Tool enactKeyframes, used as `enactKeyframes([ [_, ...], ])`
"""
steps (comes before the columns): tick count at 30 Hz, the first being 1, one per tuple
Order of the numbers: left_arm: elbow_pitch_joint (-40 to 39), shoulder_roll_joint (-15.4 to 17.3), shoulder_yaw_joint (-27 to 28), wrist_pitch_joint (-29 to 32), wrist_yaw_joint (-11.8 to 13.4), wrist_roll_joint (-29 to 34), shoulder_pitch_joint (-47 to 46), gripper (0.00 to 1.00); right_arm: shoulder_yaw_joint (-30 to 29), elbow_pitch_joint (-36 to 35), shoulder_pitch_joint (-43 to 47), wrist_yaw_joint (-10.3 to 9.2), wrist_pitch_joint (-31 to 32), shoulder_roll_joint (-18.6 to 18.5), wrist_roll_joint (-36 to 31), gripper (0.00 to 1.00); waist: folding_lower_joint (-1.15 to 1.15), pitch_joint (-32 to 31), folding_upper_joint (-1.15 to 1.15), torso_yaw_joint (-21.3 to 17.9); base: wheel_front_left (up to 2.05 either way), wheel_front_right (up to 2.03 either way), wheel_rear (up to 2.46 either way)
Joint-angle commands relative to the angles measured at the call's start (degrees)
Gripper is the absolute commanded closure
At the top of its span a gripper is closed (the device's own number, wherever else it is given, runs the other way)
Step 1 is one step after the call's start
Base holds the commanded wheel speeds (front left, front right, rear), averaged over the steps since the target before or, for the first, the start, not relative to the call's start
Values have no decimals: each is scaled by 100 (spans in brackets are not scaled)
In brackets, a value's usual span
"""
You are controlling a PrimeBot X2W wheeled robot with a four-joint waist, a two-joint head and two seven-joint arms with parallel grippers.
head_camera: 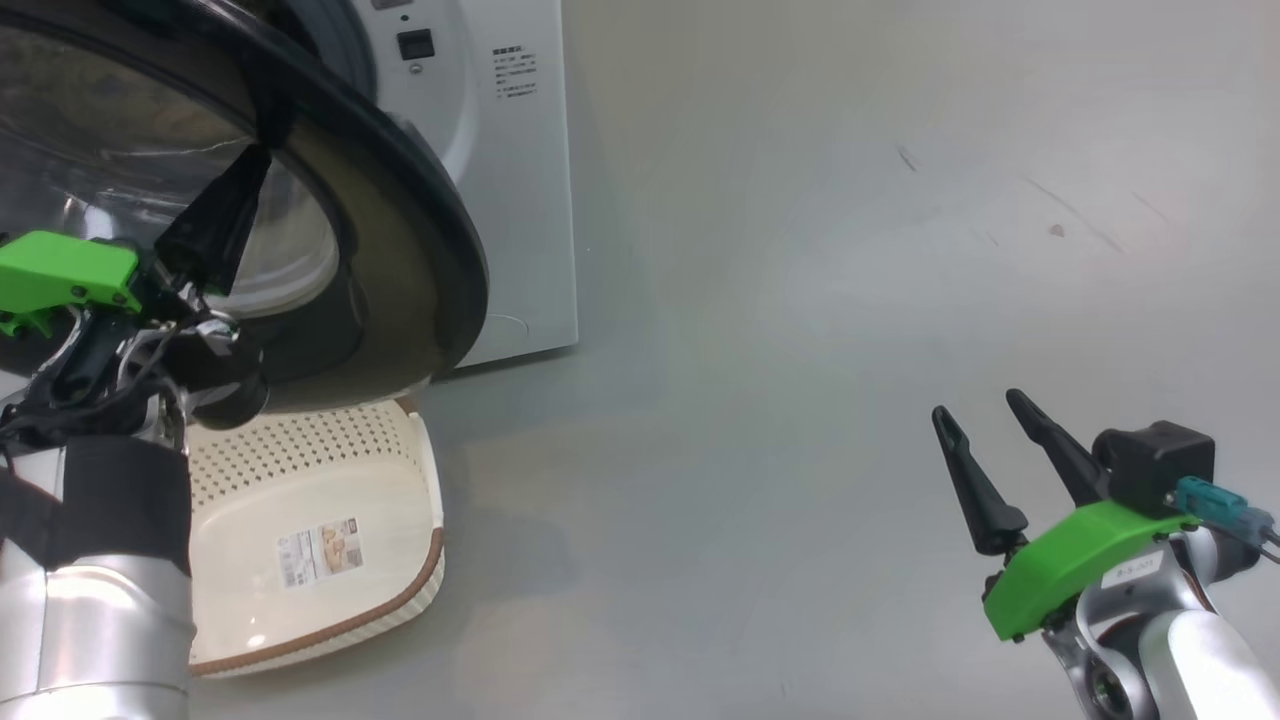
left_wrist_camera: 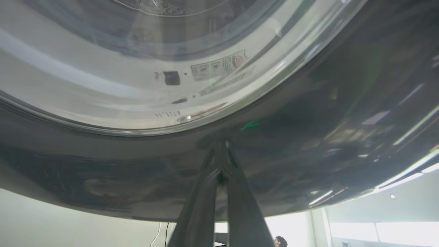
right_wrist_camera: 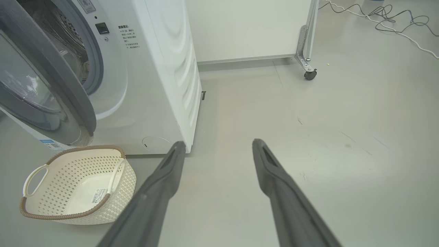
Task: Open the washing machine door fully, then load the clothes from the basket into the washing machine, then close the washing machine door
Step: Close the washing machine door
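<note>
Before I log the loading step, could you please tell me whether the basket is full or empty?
Empty: inside the basket, just its bare bottom and a sticker are visible, nothing else.

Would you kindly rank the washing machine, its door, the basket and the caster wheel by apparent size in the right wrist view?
1. washing machine
2. washing machine door, nearer the camera and cut off by the picture's edge
3. basket
4. caster wheel, smallest, but also farthest away

Green wrist housings (head_camera: 1070, 560), long dark fingers (head_camera: 975, 490), silver forearms (head_camera: 90, 620)
</note>
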Motion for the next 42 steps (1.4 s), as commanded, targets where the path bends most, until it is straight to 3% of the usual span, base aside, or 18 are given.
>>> enactKeyframes([
  [1,-162,189,170,-38,-43,57,-306,100,105,-168,-304,0,-60,-67,12,0,0,14,0,-83,0,0,0],
  [11,-44,123,328,-215,-44,41,-350,100,1,-146,-340,0,-114,-54,-7,0,0,51,0,-80,0,0,0],
  [22,-826,-137,442,-99,-45,-71,213,100,-90,-76,-336,0,-197,-21,-18,0,0,-20,0,359,0,0,0],
  [27,-1319,-183,272,-525,-45,406,630,100,-156,-54,-314,0,-222,-10,-38,0,0,-90,0,611,0,0,0],
  [28,-1409,-207,268,-654,-45,451,710,69,-167,-48,-308,0,-225,-10,-43,0,0,-107,0,656,0,0,0],
  [29,-1501,-208,211,-791,-45,597,800,45,-174,-44,-304,0,-228,-12,-48,0,0,-125,0,696,0,0,0],
  [30,-1587,-181,110,-945,-45,818,901,5,-174,-44,-299,0,-229,-12,-51,0,0,-142,0,734,0,0,0],
  [31,-1648,-156,9,-1112,-45,1034,999,0,-171,-46,-295,0,-229,-12,-52,0,0,-160,0,766,0,0,0],
  [37,-1785,111,-598,-2539,-37,2652,1639,0,-185,-11,-187,0,-212,-18,-73,0,0,-391,0,892,0,0,0],
  [42,-1894,407,-1109,-3541,464,4257,2056,0,-208,-3,-63,0,-196,-11,-80,0,0,-536,0,922,0,0,0],
])
